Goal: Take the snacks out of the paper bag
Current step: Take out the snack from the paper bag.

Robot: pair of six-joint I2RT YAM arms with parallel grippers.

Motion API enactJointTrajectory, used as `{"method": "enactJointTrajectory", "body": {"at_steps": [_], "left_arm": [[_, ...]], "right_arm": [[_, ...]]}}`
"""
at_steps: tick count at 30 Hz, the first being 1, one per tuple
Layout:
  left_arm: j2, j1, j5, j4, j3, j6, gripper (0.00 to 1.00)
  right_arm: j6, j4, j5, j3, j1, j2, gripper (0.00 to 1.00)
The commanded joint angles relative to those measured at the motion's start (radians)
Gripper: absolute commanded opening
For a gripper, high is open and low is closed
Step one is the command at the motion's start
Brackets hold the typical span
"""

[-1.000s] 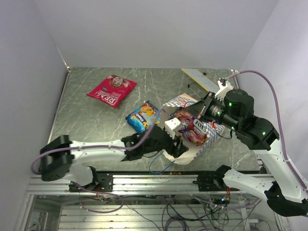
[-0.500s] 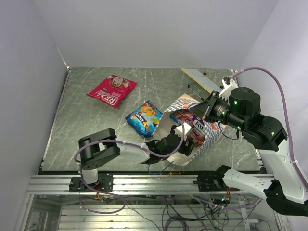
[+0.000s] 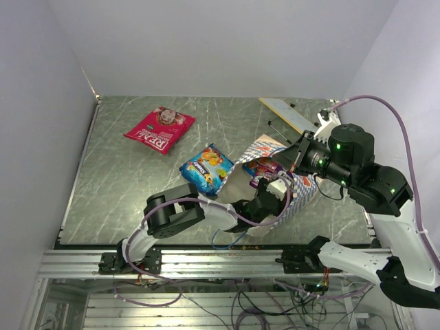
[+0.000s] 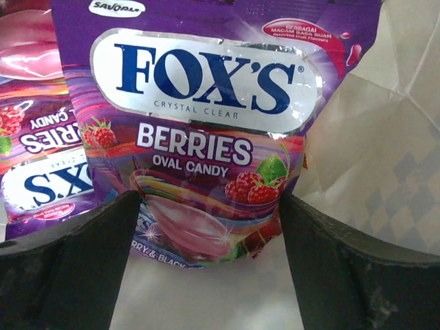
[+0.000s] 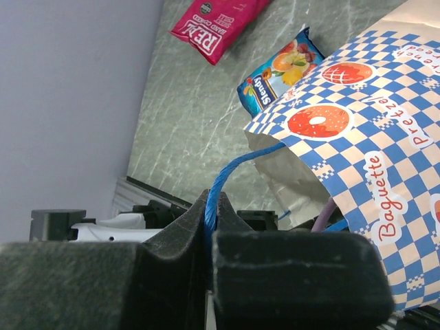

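The blue-and-white checkered paper bag [image 3: 302,196] lies on its side at the right, its mouth facing left. My right gripper [image 3: 294,159] is shut on the bag's blue string handle [image 5: 223,182] and holds the mouth up; the checkered side [image 5: 364,137] fills the right part of the right wrist view. My left gripper [image 3: 278,184] is inside the bag. It is open [image 4: 210,210], with its jaws on either side of the lower end of a purple Fox's Berries candy packet [image 4: 206,124]. A second Fox's packet [image 4: 41,158] lies to its left. The red-pink packet [image 3: 159,129] and the blue packet [image 3: 205,167] lie on the table outside the bag.
A flat tan card strip [image 3: 285,113] lies at the back right of the grey marble table [image 3: 124,185]. Grey walls stand on the left, back and right. The left arm's links stretch along the front edge toward the bag.
My left arm has swung right and pushed its gripper deeper into the bag's mouth. My right gripper has kept hold of the handle and shifted slightly.
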Motion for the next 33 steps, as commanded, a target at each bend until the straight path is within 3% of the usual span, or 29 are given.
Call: {"method": "enactJointTrajectory", "body": {"at_steps": [1, 4, 10, 12, 23, 33], "left_arm": [[0.045, 0.004, 0.005, -0.032, 0.074, 0.018, 0.87], [0.049, 0.013, 0.026, -0.066, 0.093, 0.000, 0.76], [0.001, 0.035, 0.068, -0.104, 0.074, -0.019, 0.36], [-0.033, 0.037, 0.068, -0.124, 0.062, -0.020, 0.27], [-0.253, 0.037, 0.116, -0.290, -0.048, -0.095, 0.08], [-0.573, 0.035, 0.280, -0.665, -0.086, -0.109, 0.07]], "right_arm": [[-0.021, -0.013, -0.006, 0.057, 0.002, -0.006, 0.00], [-0.029, -0.007, 0.002, 0.060, 0.003, -0.009, 0.00], [-0.041, -0.002, 0.017, 0.064, 0.002, -0.013, 0.00], [-0.045, 0.008, 0.022, 0.060, 0.003, -0.017, 0.00], [-0.048, 0.060, 0.067, 0.011, 0.003, -0.075, 0.00], [-0.074, 0.123, 0.123, -0.060, 0.002, -0.126, 0.00]]}}
